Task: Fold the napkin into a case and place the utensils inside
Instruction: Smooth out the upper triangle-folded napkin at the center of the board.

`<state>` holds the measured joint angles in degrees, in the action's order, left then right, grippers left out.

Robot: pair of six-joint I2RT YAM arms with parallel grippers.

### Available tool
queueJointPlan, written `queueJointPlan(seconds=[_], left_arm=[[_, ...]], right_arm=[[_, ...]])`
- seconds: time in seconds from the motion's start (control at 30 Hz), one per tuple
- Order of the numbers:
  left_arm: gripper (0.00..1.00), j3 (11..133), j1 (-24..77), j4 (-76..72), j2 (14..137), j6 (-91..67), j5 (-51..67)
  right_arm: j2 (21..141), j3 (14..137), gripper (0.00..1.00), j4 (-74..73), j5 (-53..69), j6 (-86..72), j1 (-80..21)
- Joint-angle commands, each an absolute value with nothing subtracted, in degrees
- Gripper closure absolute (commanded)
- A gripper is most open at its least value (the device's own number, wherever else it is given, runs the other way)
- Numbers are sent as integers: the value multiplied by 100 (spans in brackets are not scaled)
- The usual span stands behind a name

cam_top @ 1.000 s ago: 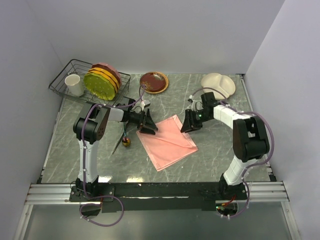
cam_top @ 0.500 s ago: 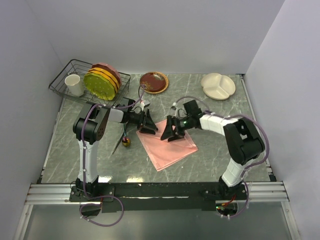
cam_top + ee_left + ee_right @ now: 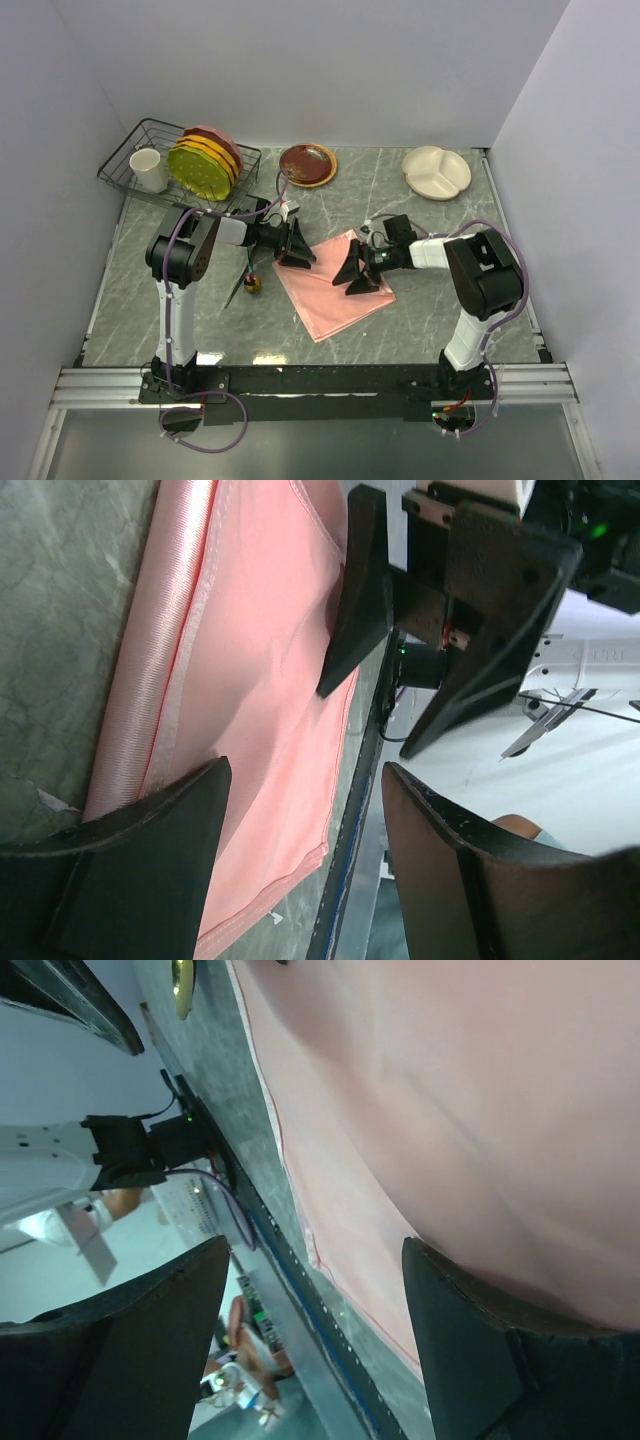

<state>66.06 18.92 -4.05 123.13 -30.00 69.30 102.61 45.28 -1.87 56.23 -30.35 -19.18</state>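
Wide and empty, the left tool sat at one corner of the napkin and the right tool above its opposite side, likely poised to fold.

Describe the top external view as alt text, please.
A pink napkin lies flat mid-table, with the open left gripper at its far-left corner and the open right gripper over its right half. The utensils lie to its left.

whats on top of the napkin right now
Only the two open grippers are over the napkin: left gripper at its left corner, right gripper nearer its middle. The utensils lie on the table left of it. Anything under the napkin is hidden.
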Motion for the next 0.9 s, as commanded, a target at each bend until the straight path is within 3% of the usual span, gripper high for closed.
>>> queueJointPlan(seconds=[0.0, 0.5, 0.8, 0.87], left_arm=[[31, 6399, 1802, -317, 12375, -2689, 6565], [29, 6354, 1670, -114, 12322, -2452, 6766], [26, 6618, 2065, -168, 11330, -2575, 7163], [27, 6575, 2381, -315, 11180, -2750, 7137]], right_arm=[[10204, 4351, 22, -955, 5608, -2295, -1574], [10028, 4403, 23, -2750, 4579, -1064, -888], [10038, 4579, 30, -2812, 4842, -1055, -879], [9967, 4640, 36, -2821, 4991, -1107, -888]])
